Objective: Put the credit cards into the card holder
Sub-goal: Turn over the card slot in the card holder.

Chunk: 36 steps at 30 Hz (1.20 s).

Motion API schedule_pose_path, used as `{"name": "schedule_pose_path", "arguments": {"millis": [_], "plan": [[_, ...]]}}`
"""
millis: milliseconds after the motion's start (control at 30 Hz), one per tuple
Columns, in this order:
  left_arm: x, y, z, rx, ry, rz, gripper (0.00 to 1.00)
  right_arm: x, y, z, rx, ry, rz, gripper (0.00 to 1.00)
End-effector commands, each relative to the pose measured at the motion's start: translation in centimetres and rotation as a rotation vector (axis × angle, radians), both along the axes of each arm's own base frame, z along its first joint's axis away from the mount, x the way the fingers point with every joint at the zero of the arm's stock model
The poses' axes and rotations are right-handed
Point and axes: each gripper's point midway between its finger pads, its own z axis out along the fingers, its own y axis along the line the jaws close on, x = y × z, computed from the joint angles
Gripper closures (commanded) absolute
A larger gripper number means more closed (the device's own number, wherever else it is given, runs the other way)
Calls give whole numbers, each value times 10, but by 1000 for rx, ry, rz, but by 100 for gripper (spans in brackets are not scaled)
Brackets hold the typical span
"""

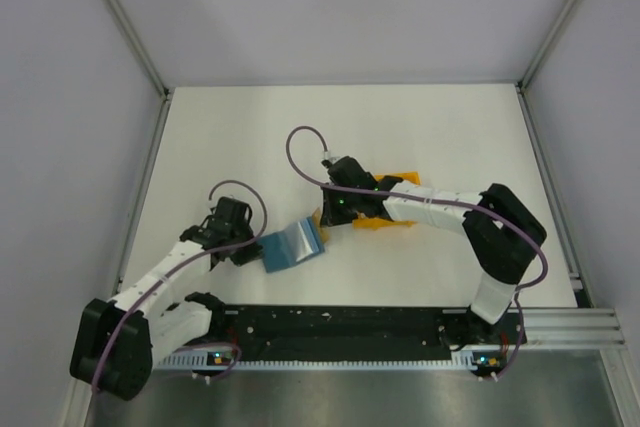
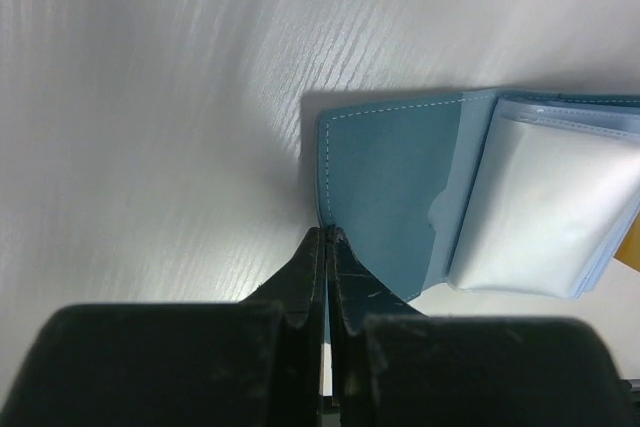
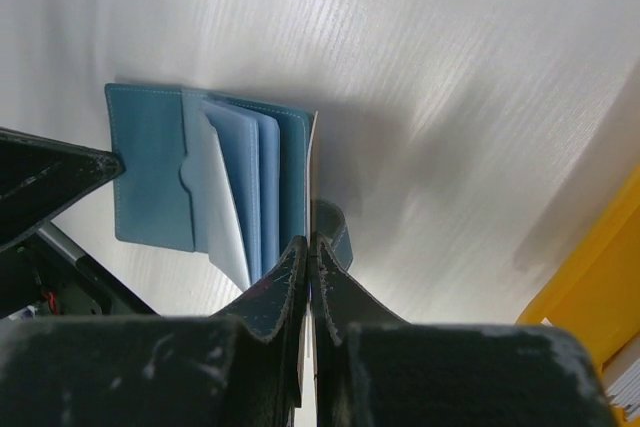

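Observation:
The teal-blue card holder lies open on the white table, its clear inner pockets fanned out. My left gripper is shut on the edge of its left cover, at the holder's left side in the top view. My right gripper is shut on a thin pale credit card. The card is seen edge-on and stands along the holder's right edge. In the top view the right gripper sits at the holder's upper right corner. Other cards are hidden.
An orange tray lies right of the holder, mostly under the right arm, and its yellow wall shows in the right wrist view. The holder's teal strap tab curls up beside my right fingers. Frame posts stand at the table's back corners.

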Motion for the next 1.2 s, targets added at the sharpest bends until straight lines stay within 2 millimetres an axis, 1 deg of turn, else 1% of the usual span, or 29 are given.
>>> {"name": "schedule_pose_path", "arguments": {"millis": [0, 133, 200, 333, 433, 533, 667, 767, 867, 900, 1000, 1167], "plan": [[9, -10, -2, -43, -33, -28, 100, 6, 6, 33, 67, -83, 7, 100], [13, -16, -6, -62, -32, -31, 100, 5, 0, 31, 29, -97, 3, 100], [17, -21, -5, -68, -38, -40, 100, 7, -8, 28, -37, -118, -2, 100], [22, -25, -10, -70, -31, -55, 100, 12, -22, 29, -86, -166, -37, 100], [20, -26, -16, -56, 1, -55, 100, 16, -27, 37, -93, -201, -55, 100], [20, -27, -18, -57, 6, -60, 100, 17, -25, 51, -63, -223, -53, 100], [23, -29, -11, -66, -22, -70, 100, 19, -21, 72, -7, -258, -59, 100], [26, -32, -6, -77, -38, -82, 100, 19, -16, 78, 14, -261, -48, 100], [27, -35, -2, -90, -43, -94, 100, 14, -10, 71, 25, -227, -25, 100], [28, -36, -1, -93, -46, -93, 100, 14, -8, 65, 21, -213, -26, 100], [28, -34, -1, -85, -46, -89, 100, 13, -10, 52, 4, -191, -35, 100], [25, -32, -4, -76, -40, -93, 100, 12, -11, 37, -12, -169, -38, 100]]}}
